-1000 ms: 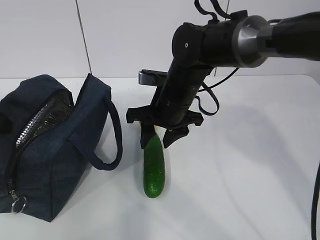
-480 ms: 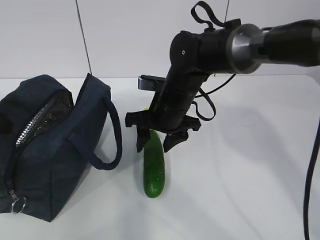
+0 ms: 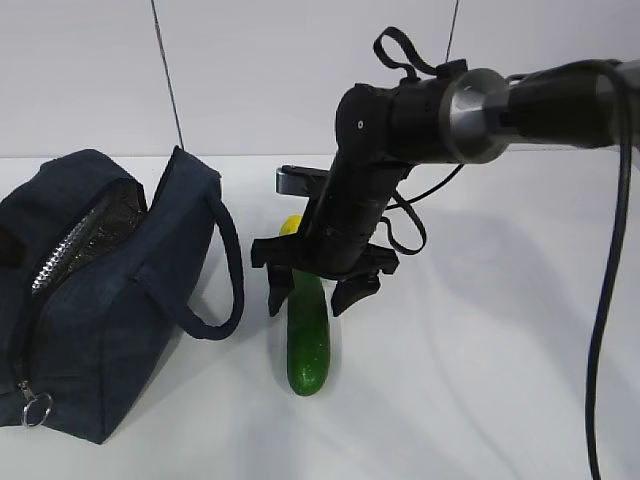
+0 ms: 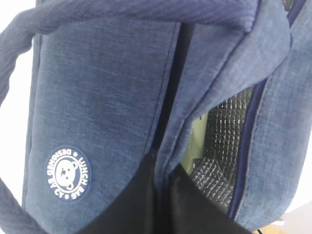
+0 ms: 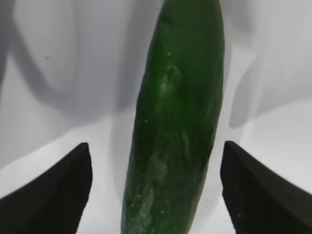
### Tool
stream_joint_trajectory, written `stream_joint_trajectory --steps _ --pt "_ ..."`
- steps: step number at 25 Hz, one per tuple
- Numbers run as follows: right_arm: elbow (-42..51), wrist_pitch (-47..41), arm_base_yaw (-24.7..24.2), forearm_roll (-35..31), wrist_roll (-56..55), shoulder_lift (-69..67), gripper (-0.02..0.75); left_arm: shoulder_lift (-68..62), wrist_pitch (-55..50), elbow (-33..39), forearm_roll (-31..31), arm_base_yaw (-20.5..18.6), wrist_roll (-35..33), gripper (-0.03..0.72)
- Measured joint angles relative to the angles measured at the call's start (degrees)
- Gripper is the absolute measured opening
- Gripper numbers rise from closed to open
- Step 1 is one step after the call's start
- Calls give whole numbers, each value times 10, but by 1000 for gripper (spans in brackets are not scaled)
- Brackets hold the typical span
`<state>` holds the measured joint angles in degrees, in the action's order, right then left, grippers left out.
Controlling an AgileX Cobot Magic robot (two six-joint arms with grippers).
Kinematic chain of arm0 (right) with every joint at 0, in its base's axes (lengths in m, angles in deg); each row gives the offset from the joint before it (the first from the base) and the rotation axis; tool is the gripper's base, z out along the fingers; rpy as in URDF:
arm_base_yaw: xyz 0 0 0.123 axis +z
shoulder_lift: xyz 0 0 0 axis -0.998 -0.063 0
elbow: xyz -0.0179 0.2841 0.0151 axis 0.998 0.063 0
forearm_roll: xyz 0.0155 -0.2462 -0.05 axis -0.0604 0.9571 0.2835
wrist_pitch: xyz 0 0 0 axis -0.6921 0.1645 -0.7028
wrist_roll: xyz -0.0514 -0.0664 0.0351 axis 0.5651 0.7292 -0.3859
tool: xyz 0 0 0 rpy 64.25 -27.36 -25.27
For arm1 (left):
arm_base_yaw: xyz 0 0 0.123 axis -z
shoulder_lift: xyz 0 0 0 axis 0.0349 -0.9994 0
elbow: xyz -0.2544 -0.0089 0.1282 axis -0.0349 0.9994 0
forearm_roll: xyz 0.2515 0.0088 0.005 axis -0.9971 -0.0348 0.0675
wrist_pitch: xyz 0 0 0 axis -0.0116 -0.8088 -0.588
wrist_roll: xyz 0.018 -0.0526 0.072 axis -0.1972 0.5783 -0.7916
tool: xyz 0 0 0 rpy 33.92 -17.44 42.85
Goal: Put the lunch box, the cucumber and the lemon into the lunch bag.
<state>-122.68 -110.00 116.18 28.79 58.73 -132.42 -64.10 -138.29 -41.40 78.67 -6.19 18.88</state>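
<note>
Jaws of our right gripper (image 3: 311, 292) stand spread astride the cucumber (image 3: 308, 340) on the table, ready to grasp, while our clamped left gripper (image 4: 163, 195) pinches the lunch bag (image 3: 90, 290) open.

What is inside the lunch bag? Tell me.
Through the lunch bag's open top, silvery lining shows, with a pale green edge against it, possibly the lunch box lid. The fabric hides everything deeper.

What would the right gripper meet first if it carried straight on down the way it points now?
Most likely the cucumber: the right gripper points down with open jaws on either side of it. Depth between them is unclear.
</note>
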Motion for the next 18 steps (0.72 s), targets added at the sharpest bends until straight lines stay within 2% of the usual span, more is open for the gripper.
stream_joint_trajectory --steps 18 --pt "0 -3 0 -19 0 -32 584 0 0 0 0 0 0 -1"
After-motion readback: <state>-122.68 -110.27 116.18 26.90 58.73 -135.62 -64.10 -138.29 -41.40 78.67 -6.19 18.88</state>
